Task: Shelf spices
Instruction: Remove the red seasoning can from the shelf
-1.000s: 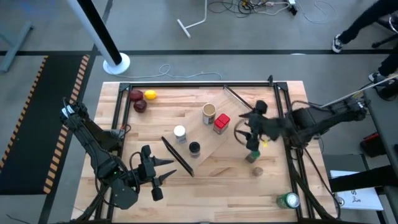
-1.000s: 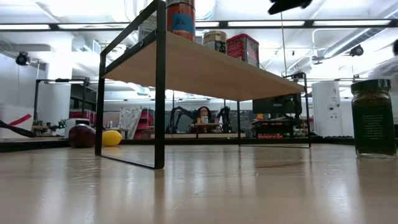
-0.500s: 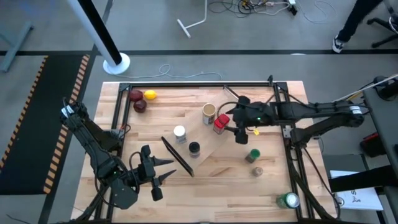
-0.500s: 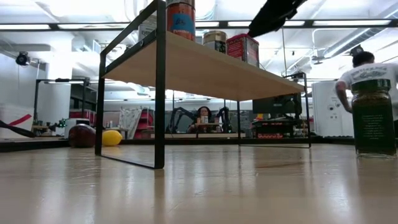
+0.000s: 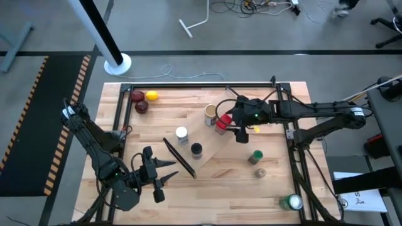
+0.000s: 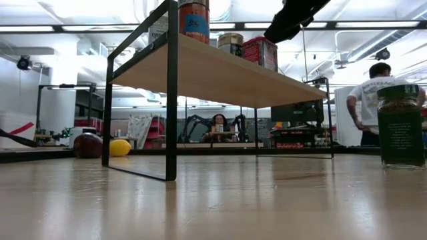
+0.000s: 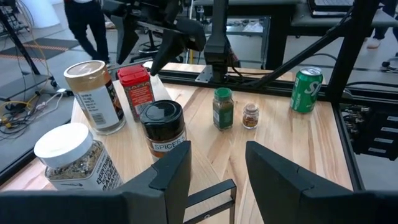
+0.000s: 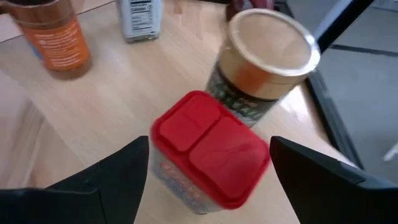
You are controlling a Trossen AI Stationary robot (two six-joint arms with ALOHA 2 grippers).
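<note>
The shelf (image 5: 217,141), a light-wood plank with black end bars, carries four spices: a tan cylinder (image 5: 211,113), a red box (image 8: 208,149), a white-capped jar (image 5: 181,134) and a black-capped jar (image 5: 196,150). A green-lidded jar (image 5: 255,156) and a tiny grey-capped jar (image 5: 260,172) stand on the table to the shelf's right. My right gripper (image 8: 208,163) hovers open over the red box, one finger on either side, with gaps showing. My left gripper (image 5: 164,172) waits open near the table's front left, holding nothing.
Red and yellow fruit (image 5: 143,100) lies at the far left. A green can (image 5: 291,202) stands at the near right corner. A black frame (image 5: 286,125) runs along the table's edges. A person (image 6: 373,100) stands in the room behind.
My right gripper has swung from above the green-lidded jar toward the table's left and far side and sunk a little, ending over the red box on the shelf. The green-lidded jar stays standing on the table. A person has walked through the background.
</note>
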